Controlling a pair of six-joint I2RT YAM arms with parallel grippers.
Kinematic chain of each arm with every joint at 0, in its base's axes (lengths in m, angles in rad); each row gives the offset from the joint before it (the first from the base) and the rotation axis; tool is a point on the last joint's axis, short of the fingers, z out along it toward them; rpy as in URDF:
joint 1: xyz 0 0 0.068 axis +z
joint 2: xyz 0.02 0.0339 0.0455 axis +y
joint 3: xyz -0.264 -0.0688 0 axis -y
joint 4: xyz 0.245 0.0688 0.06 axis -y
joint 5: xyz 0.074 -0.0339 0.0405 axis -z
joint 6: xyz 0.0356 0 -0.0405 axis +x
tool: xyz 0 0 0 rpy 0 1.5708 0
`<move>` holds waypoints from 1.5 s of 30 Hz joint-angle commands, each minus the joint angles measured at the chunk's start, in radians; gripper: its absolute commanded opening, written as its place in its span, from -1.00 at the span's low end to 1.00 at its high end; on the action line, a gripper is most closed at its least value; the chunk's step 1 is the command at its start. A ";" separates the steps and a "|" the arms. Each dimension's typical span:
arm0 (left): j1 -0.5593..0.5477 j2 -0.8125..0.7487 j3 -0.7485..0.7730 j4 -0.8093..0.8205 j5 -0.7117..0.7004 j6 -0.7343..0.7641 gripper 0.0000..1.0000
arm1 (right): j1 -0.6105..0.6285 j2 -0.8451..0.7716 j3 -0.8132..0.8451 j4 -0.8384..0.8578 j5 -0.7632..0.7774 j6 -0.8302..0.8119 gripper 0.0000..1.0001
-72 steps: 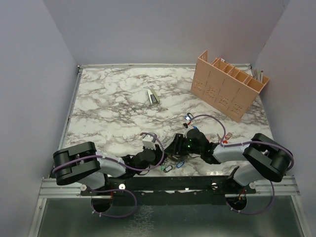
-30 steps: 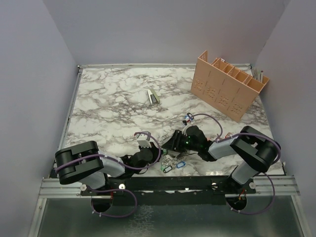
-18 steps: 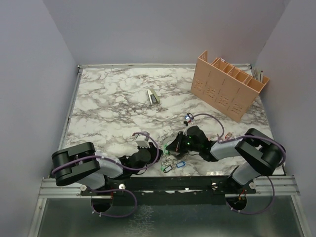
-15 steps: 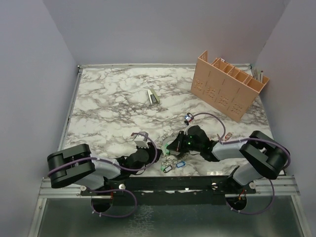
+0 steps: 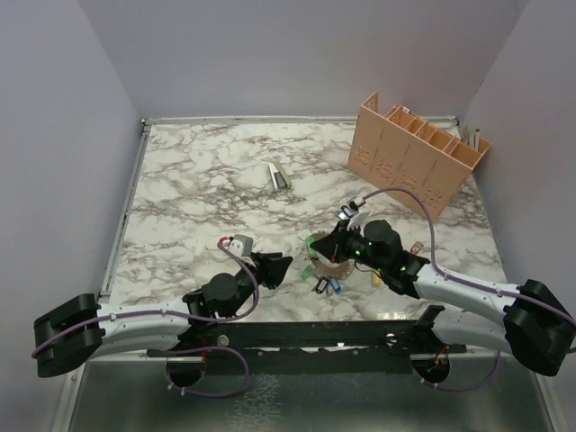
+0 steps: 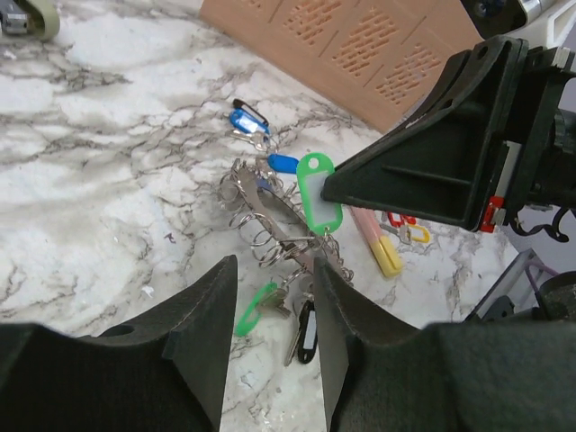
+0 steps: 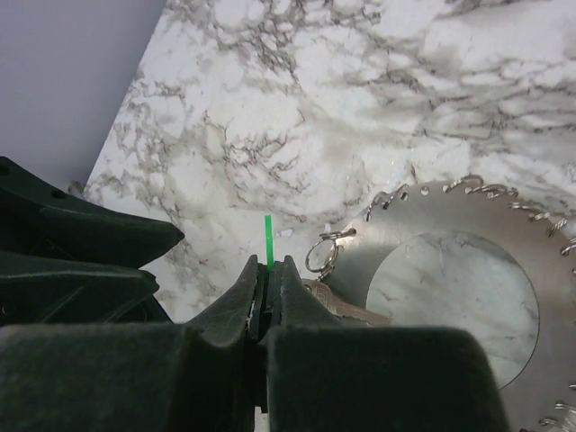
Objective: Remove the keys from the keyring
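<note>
The keyring (image 6: 266,214) is a wide grey-silver coiled ring; it hangs tilted with one edge off the marble, and its flat band shows at the right of the right wrist view (image 7: 454,236). My right gripper (image 7: 266,270) is shut on a green key tag (image 6: 315,191) fixed to the ring by a small split ring (image 7: 324,252). Keys with green (image 6: 256,310) and black (image 6: 306,328) heads hang from the ring. A blue-headed one (image 6: 282,164) lies behind it. My left gripper (image 6: 270,351) stands open just short of the ring, holding nothing. From above, both grippers (image 5: 274,267) (image 5: 317,245) meet near the keyring (image 5: 337,267).
A tan slotted organizer box (image 5: 418,153) stands at the back right. A small pale stapler-like object (image 5: 279,175) lies mid-table. A bunch with red and yellow tags (image 6: 389,255) rests right of the ring, and a further blue-tagged key (image 5: 343,214) lies behind it.
The right gripper closed on the green tag and rose, tilting the keyring up. The left gripper opened and drew back to the left.
</note>
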 commanded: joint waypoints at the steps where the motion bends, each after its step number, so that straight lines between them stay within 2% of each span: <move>1: 0.003 -0.068 -0.014 0.002 0.035 0.179 -0.19 | 0.002 -0.064 0.032 -0.013 0.049 -0.099 -0.99; 9: 0.003 -0.085 0.038 0.001 0.202 0.366 -0.23 | 0.002 -0.157 0.050 0.002 0.044 -0.157 -0.99; 12: 0.003 -0.097 0.063 0.001 0.222 0.410 -0.22 | 0.002 -0.206 0.082 0.014 -0.033 -0.216 -0.99; 15: 0.002 -0.115 0.085 0.000 0.156 0.447 -0.20 | 0.002 -0.210 0.130 -0.098 0.199 -0.237 -0.99; 16: 0.003 -0.121 0.091 -0.003 0.139 0.461 -0.18 | 0.002 -0.209 0.140 -0.084 0.151 -0.260 -0.99; 17: 0.003 -0.128 0.095 -0.005 0.122 0.472 -0.18 | 0.002 -0.214 0.132 -0.036 -0.006 -0.285 -0.99; 18: 0.002 -0.135 0.096 -0.007 0.104 0.479 -0.17 | 0.002 -0.219 0.121 0.007 -0.046 -0.293 -0.99; 19: 0.003 -0.143 0.096 -0.010 0.092 0.484 -0.17 | 0.002 -0.225 0.115 -0.003 0.040 -0.285 -0.99; 20: 0.003 -0.151 0.095 -0.015 0.085 0.487 -0.17 | 0.002 -0.227 0.114 -0.044 0.220 -0.276 -0.98; 21: 0.003 -0.159 0.090 -0.017 0.082 0.487 -0.17 | 0.002 -0.223 0.111 -0.077 0.335 -0.271 -0.99; 22: 0.003 -0.164 0.086 -0.018 0.083 0.487 -0.17 | 0.002 -0.217 0.107 -0.076 0.306 -0.299 -0.99; 24: 0.004 -0.170 0.080 -0.018 0.094 0.497 -0.17 | 0.002 -0.199 0.087 0.041 -0.034 -0.358 -0.99; 25: 0.003 -0.169 0.079 -0.018 0.102 0.502 -0.17 | 0.002 -0.181 0.085 0.083 -0.130 -0.363 -0.99; 26: 0.003 -0.168 0.080 -0.018 0.112 0.508 -0.17 | 0.002 -0.166 0.091 0.074 -0.061 -0.339 -0.99; 27: 0.003 -0.167 0.081 -0.018 0.122 0.514 -0.16 | 0.002 -0.156 0.102 0.024 0.136 -0.305 -0.99; 28: 0.002 -0.165 0.082 -0.016 0.130 0.515 -0.16 | 0.002 -0.140 0.110 -0.022 0.236 -0.292 -0.99; 29: 0.002 -0.161 0.082 -0.016 0.135 0.516 -0.15 | 0.001 -0.135 0.110 -0.013 0.143 -0.336 -0.99; 30: 0.002 -0.155 0.082 -0.016 0.144 0.522 -0.15 | 0.001 -0.136 0.098 0.047 -0.083 -0.375 -0.99; 31: 0.003 -0.146 0.080 -0.016 0.152 0.530 -0.14 | 0.001 -0.136 0.076 0.133 -0.219 -0.376 -0.99; 32: 0.002 -0.135 0.080 -0.015 0.155 0.535 -0.13 | 0.001 -0.136 0.052 0.189 -0.168 -0.330 -0.99; 33: 0.003 -0.118 0.082 -0.015 0.150 0.539 -0.13 | 0.002 -0.131 0.041 0.163 0.007 -0.296 -0.99; 34: 0.003 -0.102 0.087 -0.015 0.151 0.539 -0.12 | 0.001 -0.123 0.043 0.105 0.096 -0.308 -0.99; 35: 0.003 -0.084 0.090 -0.012 0.161 0.540 -0.12 | 0.001 -0.118 0.042 0.088 0.028 -0.339 -0.98; 37: 0.003 -0.043 0.099 -0.007 0.192 0.546 -0.12 | 0.001 -0.125 0.003 0.202 -0.148 -0.298 -0.99; 38: 0.002 -0.020 0.106 -0.004 0.202 0.549 -0.12 | 0.001 -0.127 -0.027 0.280 -0.147 -0.278 -0.99; 39: 0.003 0.000 0.115 -0.004 0.209 0.550 -0.12 | 0.001 -0.135 -0.037 0.283 -0.119 -0.290 -0.99; 41: 0.002 0.033 0.131 -0.003 0.233 0.553 -0.12 | 0.001 -0.156 -0.009 0.191 -0.112 -0.319 -0.99; 45: 0.004 0.078 0.152 -0.002 0.229 0.569 -0.11 | 0.001 -0.182 -0.002 0.183 -0.193 -0.331 -0.99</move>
